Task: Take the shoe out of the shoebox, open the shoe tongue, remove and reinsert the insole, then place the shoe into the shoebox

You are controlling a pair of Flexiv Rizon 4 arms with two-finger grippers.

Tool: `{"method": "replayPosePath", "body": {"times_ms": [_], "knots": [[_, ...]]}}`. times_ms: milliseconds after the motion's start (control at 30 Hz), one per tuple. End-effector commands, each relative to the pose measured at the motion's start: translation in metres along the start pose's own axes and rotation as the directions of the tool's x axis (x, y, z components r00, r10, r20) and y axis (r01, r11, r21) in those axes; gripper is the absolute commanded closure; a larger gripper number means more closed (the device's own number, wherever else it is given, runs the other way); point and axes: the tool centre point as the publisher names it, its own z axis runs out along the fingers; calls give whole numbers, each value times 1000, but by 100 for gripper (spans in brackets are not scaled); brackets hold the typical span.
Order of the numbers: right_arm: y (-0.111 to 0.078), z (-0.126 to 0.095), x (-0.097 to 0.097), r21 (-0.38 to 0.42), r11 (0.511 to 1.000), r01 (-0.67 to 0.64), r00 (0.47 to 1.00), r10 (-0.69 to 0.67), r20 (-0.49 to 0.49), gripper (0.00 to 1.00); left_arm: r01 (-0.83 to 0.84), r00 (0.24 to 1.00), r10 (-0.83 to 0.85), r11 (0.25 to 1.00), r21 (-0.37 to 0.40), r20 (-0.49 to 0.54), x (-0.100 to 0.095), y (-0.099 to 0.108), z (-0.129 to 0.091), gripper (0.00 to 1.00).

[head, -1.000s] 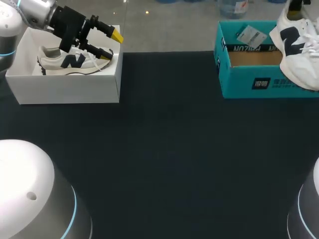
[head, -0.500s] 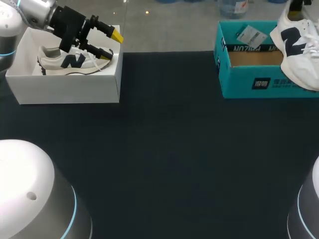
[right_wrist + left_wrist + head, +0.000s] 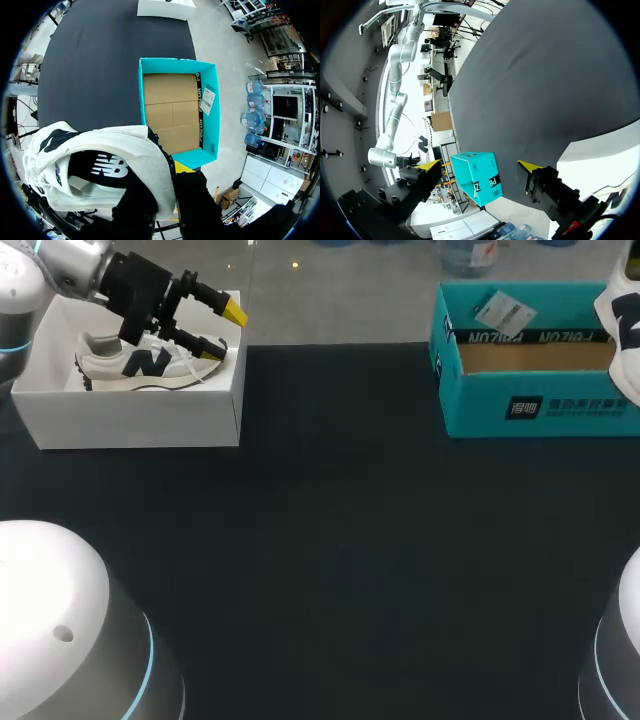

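A white shoe with navy logo (image 3: 100, 170) hangs from my right gripper (image 3: 167, 172), which is shut on its heel collar, above and just off the right side of the open teal shoebox (image 3: 175, 112). In the head view only a part of this shoe (image 3: 625, 325) shows at the right edge, beside the teal shoebox (image 3: 530, 405), whose cardboard floor is bare. My left gripper (image 3: 224, 332) stands open over a second white shoe (image 3: 140, 362) that lies in a white shoebox (image 3: 130, 420). In the left wrist view the left gripper (image 3: 479, 165) holds nothing; the teal shoebox (image 3: 477, 177) shows far ahead.
The dark table mat (image 3: 340, 540) stretches between the two boxes. A paper tag (image 3: 503, 310) lies on the teal box's back rim. The white shoebox (image 3: 165, 7) shows at the table's far end in the right wrist view.
The right arm has carried its shoe to the right, so that most of it has left the head view. The left arm has stayed still.
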Motion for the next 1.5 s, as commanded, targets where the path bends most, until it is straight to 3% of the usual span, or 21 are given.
{"method": "replayPosePath", "body": {"times_ms": [33,300,567,700,800,867,1000,1133,1200,1233,1500], "knots": [[-29,12,-21,-8,1000,-22,1000,21,-15,100,-1,1000,1,1000,3,-2,0,1,0,0],[-61,20,-48,-11,998,-60,998,61,34,100,-1,1000,1,1000,3,-2,0,1,0,0],[-63,28,-62,-36,994,-100,994,101,31,100,-1,1000,1,1000,3,-2,0,1,0,0],[-62,32,-62,-25,979,-201,979,200,-28,100,-1,1000,1,1000,3,-2,0,1,0,0],[-68,35,-59,68,915,-398,910,403,-100,100,-1,1000,1,1000,3,-2,0,1,0,0],[-71,36,-56,75,864,-497,858,503,-107,100,-1,1000,1,1000,3,-2,0,1,0,0],[-72,36,-51,140,768,-625,772,635,-35,100,-1,1000,1,1000,3,-2,0,1,0,0],[-75,34,-48,97,649,-755,653,757,21,100,-1,1000,1,1000,3,-2,0,1,0,0],[-78,33,-46,35,585,-810,586,810,14,100,-1,1000,1,1000,3,-2,0,1,0,0],[-79,33,-46,-34,590,-807,590,807,3,100,-1,1000,1,1000,3,-2,0,1,0,0],[-79,33,-46,-34,590,-807,590,807,3,100,-1,1000,1,1000,3,-2,0,1,0,0]]}}
